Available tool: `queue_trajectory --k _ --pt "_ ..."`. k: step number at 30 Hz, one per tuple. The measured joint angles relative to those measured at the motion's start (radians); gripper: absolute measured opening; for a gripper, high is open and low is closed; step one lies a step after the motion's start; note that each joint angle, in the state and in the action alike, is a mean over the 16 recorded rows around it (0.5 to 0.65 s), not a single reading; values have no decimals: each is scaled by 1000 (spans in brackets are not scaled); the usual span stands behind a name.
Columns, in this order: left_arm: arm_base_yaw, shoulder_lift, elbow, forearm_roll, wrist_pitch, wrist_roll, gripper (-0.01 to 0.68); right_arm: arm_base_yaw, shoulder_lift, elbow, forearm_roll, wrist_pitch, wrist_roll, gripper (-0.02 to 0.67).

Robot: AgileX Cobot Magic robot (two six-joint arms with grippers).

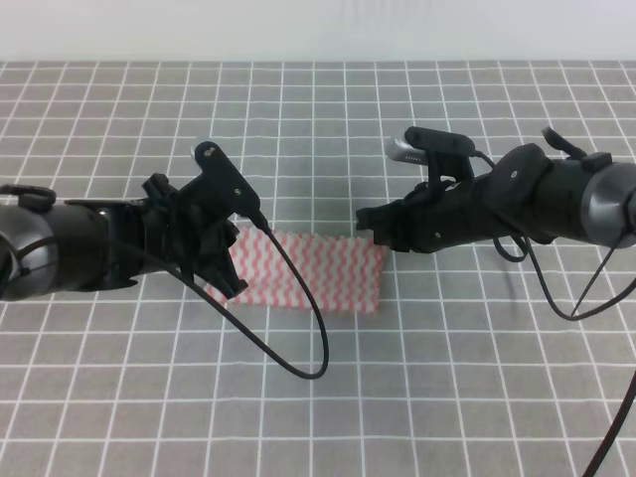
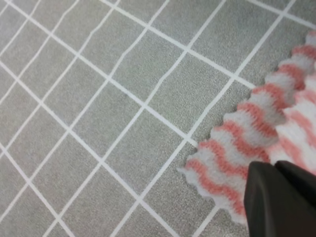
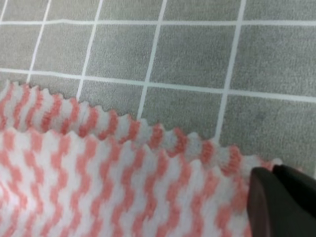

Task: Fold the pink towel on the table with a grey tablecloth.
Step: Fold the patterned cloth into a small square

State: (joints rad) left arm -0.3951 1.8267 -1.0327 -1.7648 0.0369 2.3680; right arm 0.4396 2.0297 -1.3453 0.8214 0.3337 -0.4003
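From the high view I see the pink towel [image 1: 316, 271] lying flat as a wide band near the middle of the table with a grey tablecloth [image 1: 318, 397], already doubled over, its long edges running left to right. My left gripper [image 1: 227, 283] sits over the towel's left end, and the arm's black cable [image 1: 298, 318] loops down across the cloth and onto the grid. My right gripper [image 1: 366, 221] hangs at the towel's upper right corner, just beside its far edge. From up here I cannot tell how either claw stands.

Through the left wrist camera, the towel [image 2: 232, 158] shows a scalloped corner with one layer lying on another. The dark tips of the left gripper [image 2: 276, 197] rest together on that corner, with only a thin seam between them, pinching the cloth.

Through the right wrist camera, two stacked layers of the towel [image 3: 108, 177] fill the lower frame, the upper edge set slightly back from the lower. The right gripper [image 3: 281, 197] tips are drawn together at the cloth's edge, closed on the towel.
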Motion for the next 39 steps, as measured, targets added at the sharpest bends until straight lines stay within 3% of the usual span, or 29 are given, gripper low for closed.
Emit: queue_trajectory --k 5,21,30,39 --pt "0 -1 0 -3 5 6 12 0 1 0 2 -2 1 7" --pt "0 -10 -23 -7 -45 -2 175 0 -3 0 9 19 6 230" --pt "0 -53 -67 -2 -105 -104 137 0 -12 -16 6 28 3 252" --pt "19 -81 -81 -9 -58 -327 125 0 -23 -36 -2 61 1 254"
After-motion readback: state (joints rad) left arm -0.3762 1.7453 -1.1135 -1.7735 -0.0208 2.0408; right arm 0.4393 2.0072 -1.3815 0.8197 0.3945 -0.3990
